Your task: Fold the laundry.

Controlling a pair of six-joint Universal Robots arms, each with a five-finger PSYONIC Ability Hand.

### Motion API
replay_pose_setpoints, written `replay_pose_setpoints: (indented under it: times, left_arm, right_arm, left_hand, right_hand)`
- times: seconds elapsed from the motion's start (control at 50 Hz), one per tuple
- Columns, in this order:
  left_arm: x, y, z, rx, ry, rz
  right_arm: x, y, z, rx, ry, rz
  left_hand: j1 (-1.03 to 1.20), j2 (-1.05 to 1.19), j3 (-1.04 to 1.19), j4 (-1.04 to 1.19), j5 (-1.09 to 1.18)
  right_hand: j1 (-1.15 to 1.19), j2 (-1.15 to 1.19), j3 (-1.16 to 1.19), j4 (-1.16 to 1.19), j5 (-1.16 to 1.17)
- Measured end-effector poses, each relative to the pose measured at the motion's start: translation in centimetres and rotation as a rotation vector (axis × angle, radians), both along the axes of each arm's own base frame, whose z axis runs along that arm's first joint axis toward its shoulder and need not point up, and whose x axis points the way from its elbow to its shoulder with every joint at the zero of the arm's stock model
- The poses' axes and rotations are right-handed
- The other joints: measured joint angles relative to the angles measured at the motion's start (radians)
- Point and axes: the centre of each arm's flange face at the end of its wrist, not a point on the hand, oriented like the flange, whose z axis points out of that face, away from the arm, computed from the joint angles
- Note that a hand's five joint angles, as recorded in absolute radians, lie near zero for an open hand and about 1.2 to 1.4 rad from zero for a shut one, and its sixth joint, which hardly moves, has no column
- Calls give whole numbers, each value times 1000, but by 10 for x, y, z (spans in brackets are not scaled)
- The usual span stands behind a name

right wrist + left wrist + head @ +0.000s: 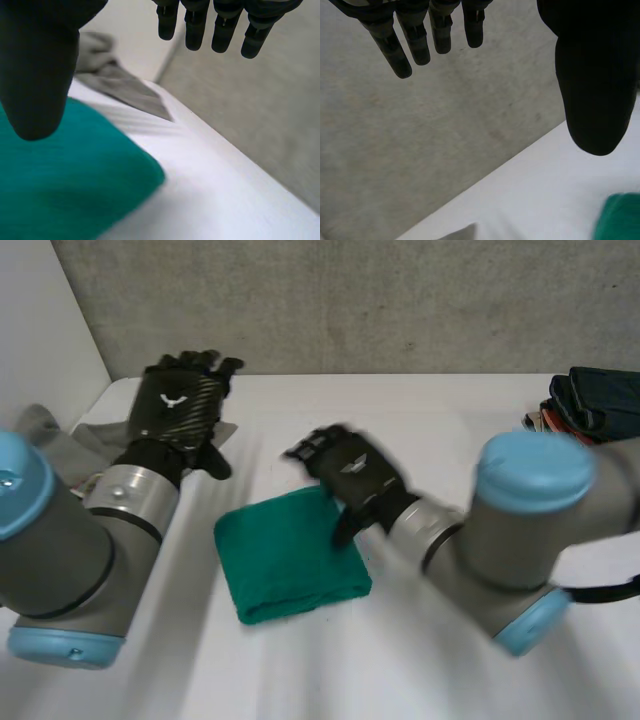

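Already our green cloth (290,555) lies as a compact folded packet in the middle of the white surface (450,440). It looks nearly square. Its slightly longer axis seems to run side to side, skewed a little, with the rounded fold facing us.

Our right hand (350,470) hangs over its far right corner, fingers straight and thumb apart, grasping nothing. We judge it best to lift straight up so the corner isn't dragged.

Our left hand (180,400) is released too, above a grey garment (55,445). Dark folded clothes (600,400) sit far right.
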Motion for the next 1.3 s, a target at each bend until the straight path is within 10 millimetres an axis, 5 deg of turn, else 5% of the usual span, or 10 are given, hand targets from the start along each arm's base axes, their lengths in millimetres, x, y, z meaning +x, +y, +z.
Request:
replay_pose_setpoints:
  times: [0.12, 0.32, 0.5, 0.66, 0.76, 0.88, 1.04, 1.3]
  left_arm:
    - [-20, 18, -27, 150, -16, -41]
    - [-9, 43, -102, 446, -234, 103]
    - [-4, 45, -116, 481, -280, 116]
    - [-6, 30, -76, 366, -210, 117]
    - [-16, 17, -27, 222, -130, 39]
    - [-36, 11, 18, 115, -77, -209]
    - [-50, 18, 43, 126, -86, -468]
    - [-57, 20, 51, 115, -79, -507]
  right_arm:
    - [-17, -28, -4, 193, -20, -104]
    - [0, -37, -48, 407, 105, -30]
    - [1, -42, -60, 376, 206, -17]
    - [-5, -41, -33, 124, 335, -63]
    - [4, -13, -21, -83, 357, -32]
    - [5, 36, -36, -178, 337, 45]
    - [5, 67, -62, -120, 314, 122]
    - [26, 44, -80, -177, 240, 111]
  left_hand:
    - [4, 0, 0, 0, 0]
    - [3, 0, 0, 0, 0]
    - [3, 0, 0, 0, 0]
    - [0, 0, 0, 0, 0]
    - [0, 0, 0, 0, 0]
    - [0, 0, 0, 0, 0]
    - [0, 0, 0, 0, 0]
    - [0, 0, 0, 0, 0]
  right_hand:
    - [0, 0, 0, 0, 0]
    - [0, 0, 0, 0, 0]
    - [0, 0, 0, 0, 0]
    - [0, 0, 0, 0, 0]
    - [0, 0, 0, 0, 0]
    - [0, 0, 0, 0, 0]
    - [0, 0, 0, 0, 0]
    - [6, 3, 15, 16, 15]
